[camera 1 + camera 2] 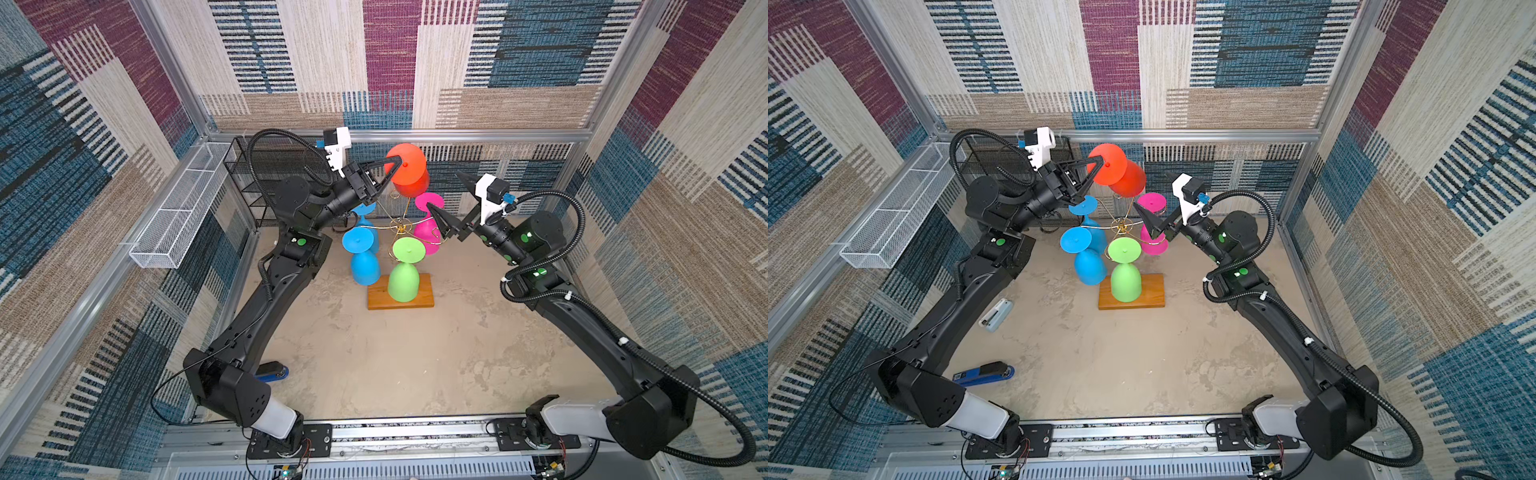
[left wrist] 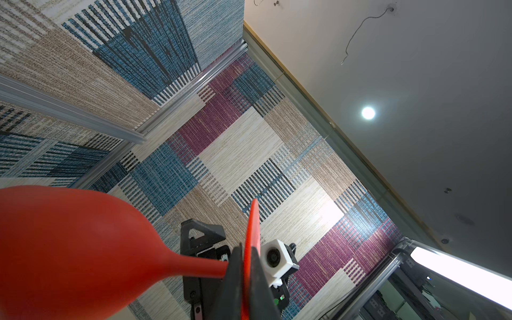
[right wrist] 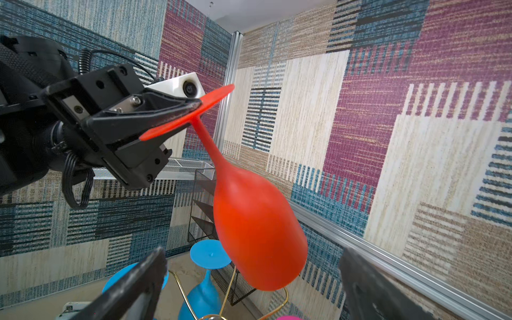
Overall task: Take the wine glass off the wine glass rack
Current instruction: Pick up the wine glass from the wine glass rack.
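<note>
Removal looks all but finished: the left hand [image 1: 399, 160] is clamped on the flat foot of the orange wine glass [image 1: 409, 176]. The glass hangs bowl down and tilted in the upper middle of both top views, above the far side of the wine glass rack [image 1: 400, 227]. In the right wrist view the foot disc sits pinched between the dark fingers [image 3: 166, 110] at centre left. Stem and bowl dangle below it, and the bowl's lower end hovers just over the gold wire at the bottom of the frame. I can make out no contact there, so I judge the glass free of its scroll arm

The right hand [image 1: 443, 189] is spread wide and carries nothing. It sits right of centre, just beside the pink glass [image 1: 430, 235]; whether a finger touches that glass I cannot tell

Two blue glasses [image 1: 365, 266], the green glass [image 1: 404, 282] and the pink one hang on the rack

What is left, as I read it, is to carry the orange glass clear of the wires and set it on the bare counter [image 1: 415, 365]. A grip on the thin foot alone may let the bowl swing
</note>
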You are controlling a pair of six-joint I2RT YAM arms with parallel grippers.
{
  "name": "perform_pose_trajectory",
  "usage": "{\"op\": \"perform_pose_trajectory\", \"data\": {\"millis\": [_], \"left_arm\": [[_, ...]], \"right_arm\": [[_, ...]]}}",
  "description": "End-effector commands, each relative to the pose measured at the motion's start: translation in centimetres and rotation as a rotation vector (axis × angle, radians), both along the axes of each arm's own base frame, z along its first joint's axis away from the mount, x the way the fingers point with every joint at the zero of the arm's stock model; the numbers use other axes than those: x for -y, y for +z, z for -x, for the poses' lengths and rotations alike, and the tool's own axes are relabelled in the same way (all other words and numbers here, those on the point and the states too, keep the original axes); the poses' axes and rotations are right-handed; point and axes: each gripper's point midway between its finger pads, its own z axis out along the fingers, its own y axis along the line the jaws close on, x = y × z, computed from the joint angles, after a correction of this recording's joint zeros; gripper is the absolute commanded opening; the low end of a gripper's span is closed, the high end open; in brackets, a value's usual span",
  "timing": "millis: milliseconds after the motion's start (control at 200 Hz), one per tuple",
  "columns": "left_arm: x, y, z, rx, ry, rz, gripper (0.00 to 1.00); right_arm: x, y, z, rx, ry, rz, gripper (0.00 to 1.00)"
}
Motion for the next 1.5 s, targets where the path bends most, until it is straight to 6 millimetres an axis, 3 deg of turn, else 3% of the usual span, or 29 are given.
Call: {"op": "perform_pose_trajectory", "data": {"millis": [0,646,696,741,1177,1497], "left_arm": [[-0.4,1.5,0.8,0.033,-0.010,0.039,0.00],[-0.8,1.7,0.8,-0.009,-0.045,0.071,0.00],[-1.0,2.3,1.2,0.022,-0.048,0.086,0.00],[-1.0,2.3,1.2,0.023,-0.049,0.087,0.00],[-1.2,1.8,0.4,-0.005,-0.067,0.107,0.00],[-1.3,2.2,0.5,0.029,-0.067,0.097,0.35]], "right_arm": [[-0.9,1.0,-0.3,0.066,0.018,0.006,0.99],[-5.9,0.0,-7.0,-0.026,-0.019,0.020,0.99],[-6.3,-0.8,-7.4,-0.044,-0.020,0.028,1.00],[-6.3,0.3,-7.2,-0.026,-0.024,0.014,1.00],[-6.7,0.4,-6.4,-0.044,-0.001,0.015,0.84],[-5.7,1.0,-6.4,-0.171,-0.022,-0.021,0.78]]}}
